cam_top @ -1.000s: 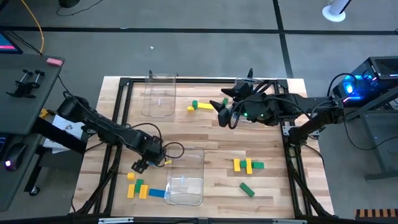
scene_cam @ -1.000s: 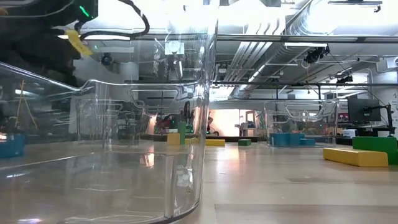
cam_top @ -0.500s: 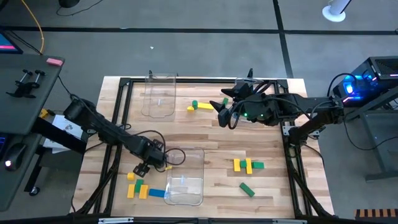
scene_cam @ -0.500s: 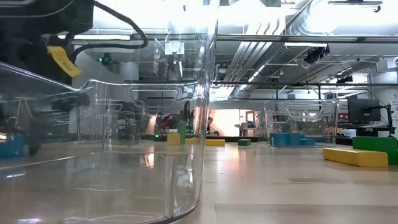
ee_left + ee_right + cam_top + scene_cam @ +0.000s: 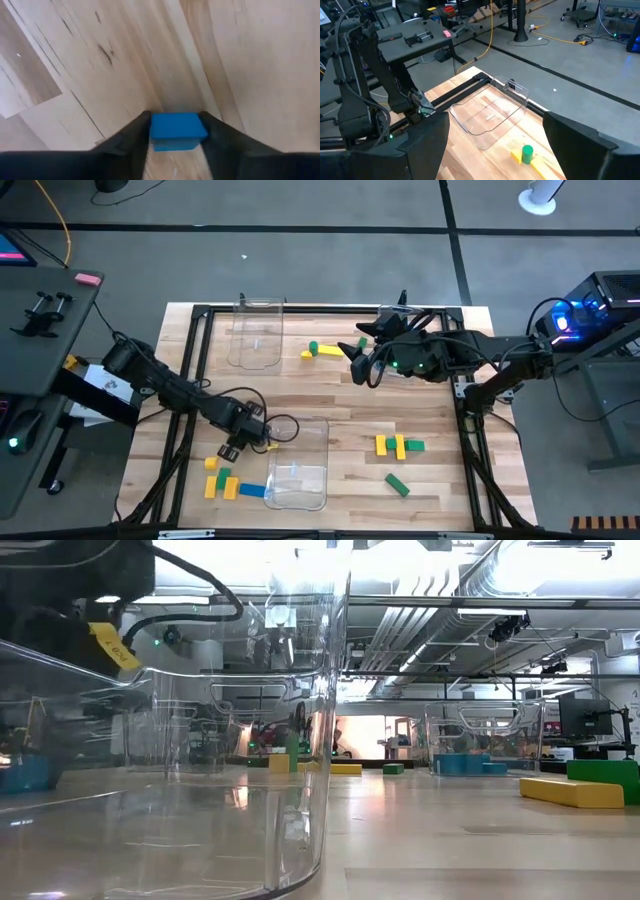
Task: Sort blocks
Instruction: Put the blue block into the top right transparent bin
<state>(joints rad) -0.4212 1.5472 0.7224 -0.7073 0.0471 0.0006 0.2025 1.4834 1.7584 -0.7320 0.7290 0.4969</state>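
Blue rectangular toy block (image 5: 178, 131) sits clamped in the left pincer (image 5: 176, 134) on the wooden tabletop (image 5: 350, 410), while the right pincer (image 5: 362, 366) hangs spread apart.

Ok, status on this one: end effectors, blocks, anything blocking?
Left end effector closed around a blue block on the table. Right end effector open, hovering near the far bin. Other blocks loose. Near bin beside the left arm.

The near bin (image 5: 298, 465) sits at the table's (image 5: 350, 405) front edge. Left of it lie several blocks (image 5: 222, 482), the left gripper (image 5: 232, 448) above them. Right of it lie more blocks (image 5: 398, 447). Behind it stands the far bin (image 5: 255, 332), apparently empty.
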